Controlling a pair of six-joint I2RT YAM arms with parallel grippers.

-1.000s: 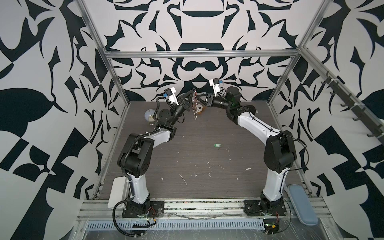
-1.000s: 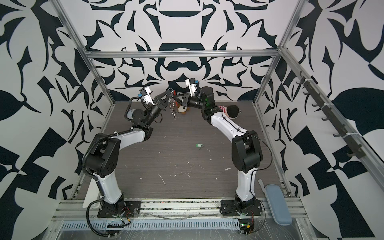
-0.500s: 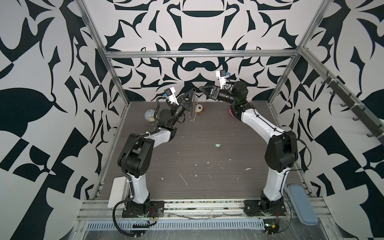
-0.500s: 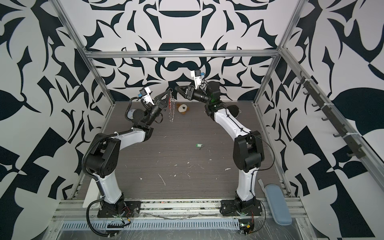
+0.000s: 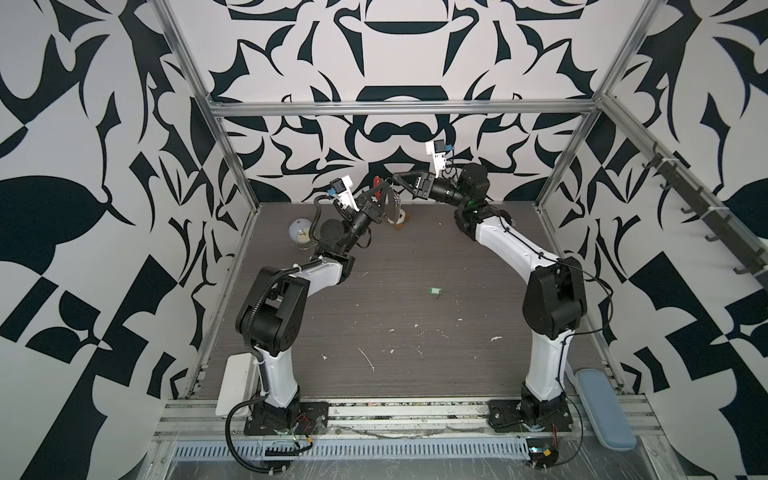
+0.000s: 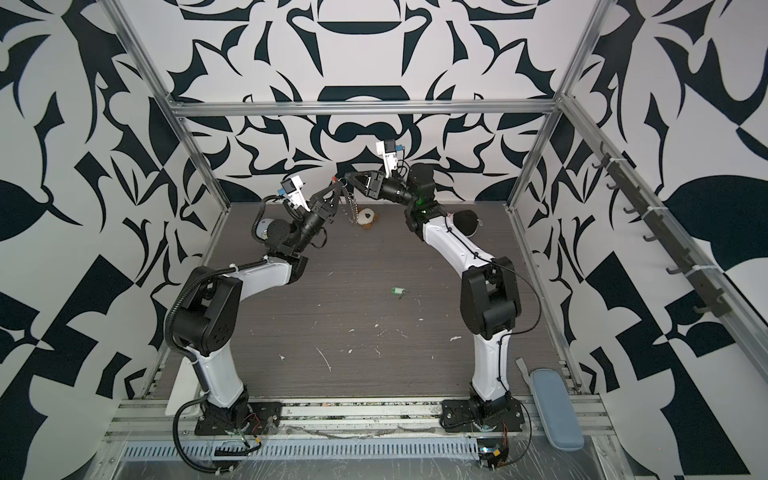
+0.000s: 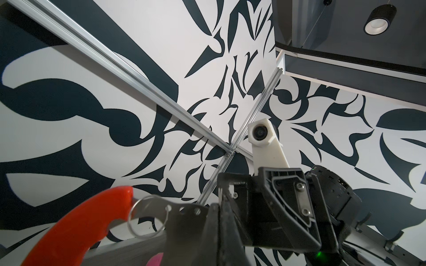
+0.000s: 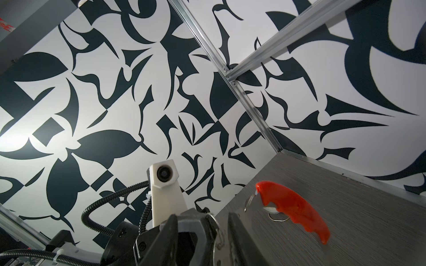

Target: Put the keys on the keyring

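The keys (image 5: 435, 291) (image 6: 398, 291), a small green tag with a dark metal piece, lie flat on the table right of centre, away from both grippers. My left gripper (image 5: 384, 192) (image 6: 338, 190) (image 7: 217, 207) is raised at the back centre, shut on the keyring's metal plate (image 7: 184, 213). The keyring's orange-red strip (image 7: 92, 225) (image 8: 292, 211) sticks out beyond it, and the silver chain (image 5: 397, 205) (image 6: 353, 208) hangs below. My right gripper (image 5: 397, 177) (image 6: 348, 177) (image 8: 214, 230) meets the left tip. Its jaws stand apart, with a wire ring (image 8: 215, 237) between them.
A pale blue globe (image 5: 300, 230) stands at the back left behind the left arm. A small brown and white toy (image 6: 366, 218) and a black round object (image 6: 465, 220) lie near the back wall. White scraps dot the table. A blue pad (image 5: 604, 405) rests at the front right.
My right gripper has lifted away from the toy and drawn in to the left gripper's tip, its jaws a little wider. The left gripper still holds the keyring in place.
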